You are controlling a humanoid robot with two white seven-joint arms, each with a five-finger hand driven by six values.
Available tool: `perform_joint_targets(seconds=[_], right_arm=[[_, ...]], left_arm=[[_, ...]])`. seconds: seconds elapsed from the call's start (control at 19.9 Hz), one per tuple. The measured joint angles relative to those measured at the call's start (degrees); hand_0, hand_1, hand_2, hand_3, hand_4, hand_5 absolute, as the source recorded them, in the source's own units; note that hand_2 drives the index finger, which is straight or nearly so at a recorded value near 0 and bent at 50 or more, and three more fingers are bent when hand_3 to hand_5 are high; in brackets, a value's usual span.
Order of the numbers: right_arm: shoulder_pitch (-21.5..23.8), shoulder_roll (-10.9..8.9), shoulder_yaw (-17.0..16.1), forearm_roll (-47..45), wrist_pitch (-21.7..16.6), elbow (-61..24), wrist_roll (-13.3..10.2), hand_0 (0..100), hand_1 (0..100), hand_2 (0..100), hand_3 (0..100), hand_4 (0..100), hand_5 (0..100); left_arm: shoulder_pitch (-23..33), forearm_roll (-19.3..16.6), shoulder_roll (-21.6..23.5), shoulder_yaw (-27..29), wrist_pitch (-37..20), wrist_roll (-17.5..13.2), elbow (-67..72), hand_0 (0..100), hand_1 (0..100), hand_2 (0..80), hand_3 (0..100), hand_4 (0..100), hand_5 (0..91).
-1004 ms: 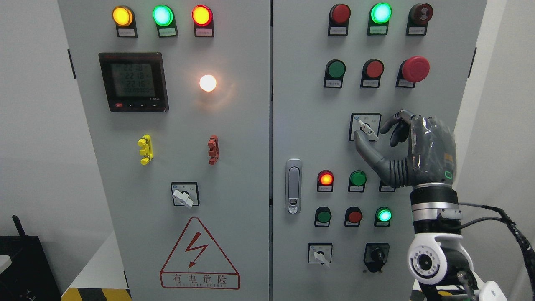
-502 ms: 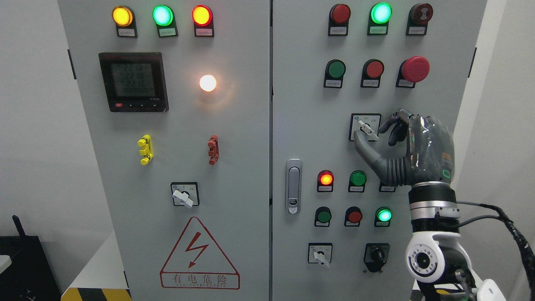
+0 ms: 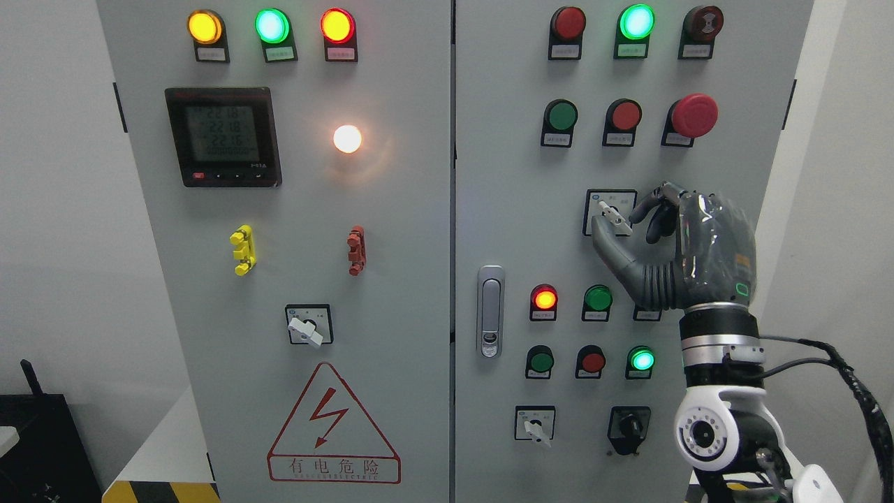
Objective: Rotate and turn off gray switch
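Nearest, at the lower right: a white wrist joint [image 3: 719, 433] with a round black face, black cables [image 3: 838, 377] looping off to the right edge. Above it, a silver cuff, then the right hand [image 3: 688, 251], dark grey, its back wrapped in shiny clear film. Thumb [image 3: 614, 248] stretched up and to the left, tip right under the lever of the gray switch [image 3: 613, 215]; index finger curled over from the upper right, tip just beside the lever's right end. Lever caught between thumb and index in a loose pinch, though actual contact too fine to confirm. Remaining fingers bent and tucked behind the index.

Switch itself on the right cabinet door [image 3: 503, 209], mid-height, on a small square plate; lever slanting from upper left to lower right.

Farther across that same door: a silver door latch [image 3: 491, 311] near the left edge, a red mushroom button [image 3: 693, 115] above the switch, lit green lamp [image 3: 636, 21] at the top, a glowing red lamp [image 3: 544, 298] below.

On the left door [image 3: 391, 279]: digital meter [image 3: 223, 136], bright white lamp [image 3: 347, 138], a second lever switch [image 3: 307, 325], and a red triangular warning sign [image 3: 333, 426] at the bottom.

Left hand out of sight.
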Motion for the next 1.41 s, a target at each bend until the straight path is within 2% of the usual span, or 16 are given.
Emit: perform_joint_targets(seconds=[1.0, 1.41], right_arm=[[-0.6, 0.01, 0.7, 0.3, 0.7, 0.5, 0.2, 23, 46, 65, 90, 85, 100], [-0.8, 0.01, 1.0, 0.3, 0.8, 0.7, 0.0, 31, 46, 66, 91, 85, 100]], left_arm=[[0.0, 0.0, 0.0, 0.0, 0.0, 0.0, 0.0, 12, 39, 0.0, 0, 0, 0.0], [0.0, 0.0, 0.0, 0.0, 0.0, 0.0, 0.0, 12, 39, 0.0, 0, 0, 0.0]])
